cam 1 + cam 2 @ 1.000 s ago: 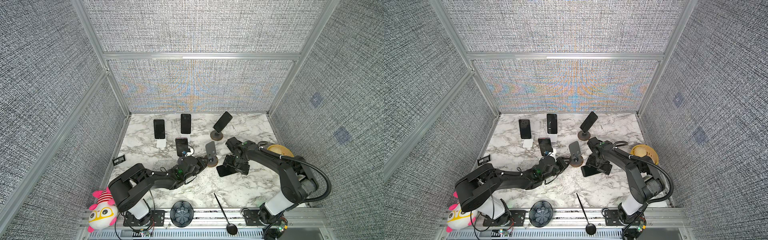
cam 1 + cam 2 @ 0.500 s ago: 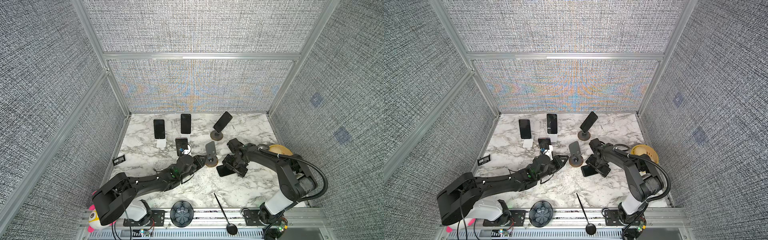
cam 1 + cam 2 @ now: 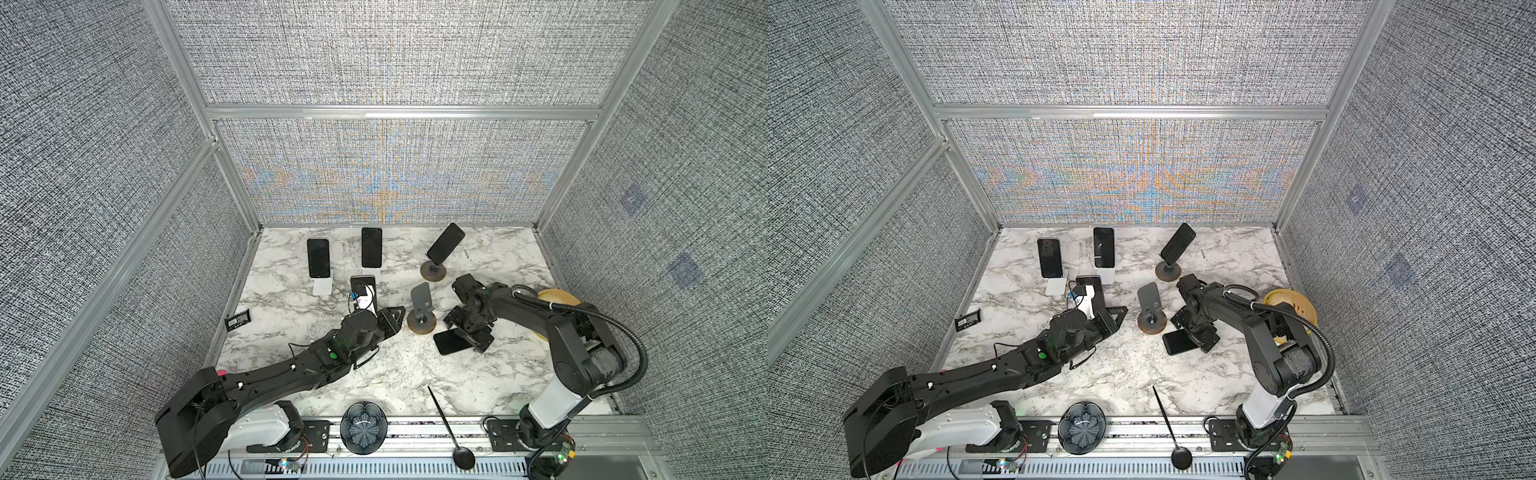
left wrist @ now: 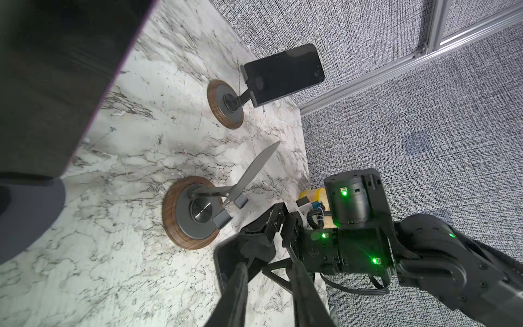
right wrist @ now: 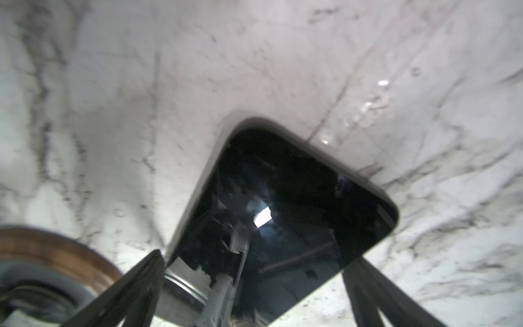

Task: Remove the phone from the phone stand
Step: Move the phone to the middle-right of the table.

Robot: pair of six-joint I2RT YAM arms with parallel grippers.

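The phone (image 3: 451,343) lies flat on the marble table (image 3: 395,374), off the phone stand (image 3: 421,309), between the jaws of the right gripper (image 3: 467,337), which are spread wide, one at each long edge and loose, I'd say. The jaws of the left gripper (image 3: 397,318) are slightly apart on nothing, the stand just past their tips. The phone is a stiff, slick, breakable slab with some heft, best taken by those long edges near mid-length, not the glass.

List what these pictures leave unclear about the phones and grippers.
Whether the right gripper touches the flat phone: the right wrist view is blurred; in both top views the gripper covers that end.
Stand under the upright phone beside the left gripper: hidden by that arm's wrist in both top views.
Black card: print too small in both top views.
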